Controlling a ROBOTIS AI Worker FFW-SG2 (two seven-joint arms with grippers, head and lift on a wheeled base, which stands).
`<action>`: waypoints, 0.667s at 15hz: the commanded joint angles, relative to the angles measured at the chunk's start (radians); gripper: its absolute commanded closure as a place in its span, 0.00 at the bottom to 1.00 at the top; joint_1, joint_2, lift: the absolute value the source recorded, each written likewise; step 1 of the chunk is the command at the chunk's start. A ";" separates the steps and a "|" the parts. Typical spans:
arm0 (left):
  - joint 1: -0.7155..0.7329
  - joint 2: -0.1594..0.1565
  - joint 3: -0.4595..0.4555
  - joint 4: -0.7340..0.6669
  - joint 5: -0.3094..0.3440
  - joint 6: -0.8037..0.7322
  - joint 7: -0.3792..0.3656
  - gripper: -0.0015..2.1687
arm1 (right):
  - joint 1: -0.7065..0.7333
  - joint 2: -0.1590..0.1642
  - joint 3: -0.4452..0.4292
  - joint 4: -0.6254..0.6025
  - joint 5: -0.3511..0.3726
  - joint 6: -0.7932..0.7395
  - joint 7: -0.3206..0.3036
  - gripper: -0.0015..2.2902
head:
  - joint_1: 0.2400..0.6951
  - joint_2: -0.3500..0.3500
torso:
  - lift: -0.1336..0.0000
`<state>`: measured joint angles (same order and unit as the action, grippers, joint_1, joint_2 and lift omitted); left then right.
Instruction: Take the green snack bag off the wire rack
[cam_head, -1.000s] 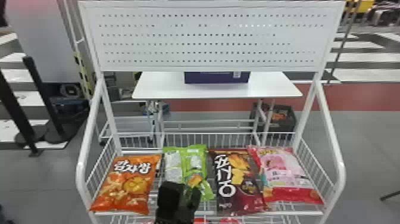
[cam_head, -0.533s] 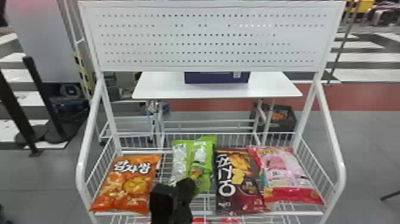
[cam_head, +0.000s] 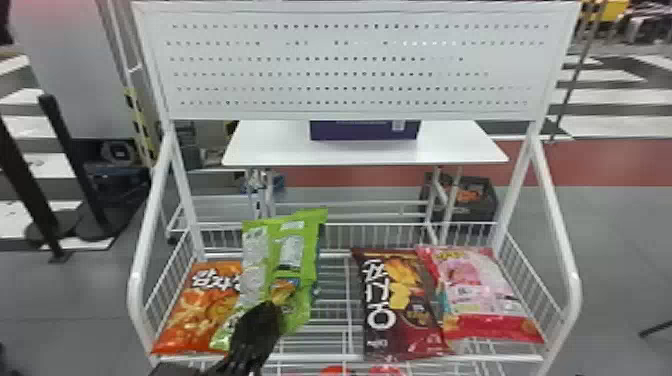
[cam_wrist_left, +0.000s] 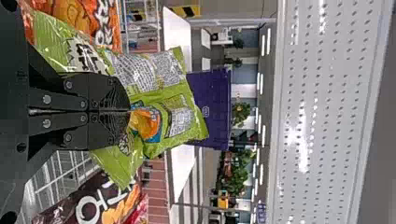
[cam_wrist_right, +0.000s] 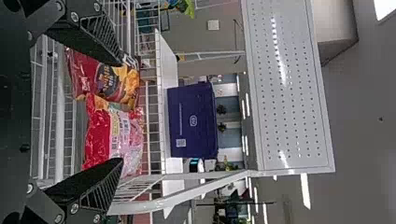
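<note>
Over the wire rack (cam_head: 320, 358), we have the green snack bag (cam_head: 277, 257) clamped in our left tool (cam_head: 270, 307) by its lower part, probably so the loose top can swing clear of the orange bag (cam_head: 197, 312); our right tool (cam_wrist_right: 121, 111) has its fingers apart, since one grip seems enough.

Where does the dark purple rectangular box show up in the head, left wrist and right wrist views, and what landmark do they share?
Head view: the dark purple rectangular box is on the white tabletop, partly hidden by the white perforated panel.
Left wrist view: partly hidden behind the green plastic snack bag.
Right wrist view: beyond the white wire rack.
Shared landmark: that panel.
</note>
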<state>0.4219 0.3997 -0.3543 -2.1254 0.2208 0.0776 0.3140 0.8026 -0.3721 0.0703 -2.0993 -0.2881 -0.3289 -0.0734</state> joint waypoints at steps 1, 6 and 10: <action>0.124 0.022 0.069 -0.036 -0.005 -0.140 0.000 0.66 | -0.003 -0.001 0.005 0.001 0.001 0.003 0.001 0.08 | 0.57 0.50 | 1.00; 0.322 0.022 0.183 -0.058 -0.017 -0.357 -0.009 0.66 | -0.002 -0.005 0.005 0.004 0.000 0.003 0.000 0.08 | 0.57 0.50 | 1.00; 0.443 0.022 0.241 -0.058 -0.040 -0.453 -0.013 0.66 | -0.003 -0.007 0.008 0.004 -0.002 0.003 0.000 0.08 | 0.57 0.50 | 1.00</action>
<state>0.8238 0.4219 -0.1340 -2.1828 0.1827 -0.3422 0.3022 0.7992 -0.3786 0.0781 -2.0954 -0.2886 -0.3258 -0.0735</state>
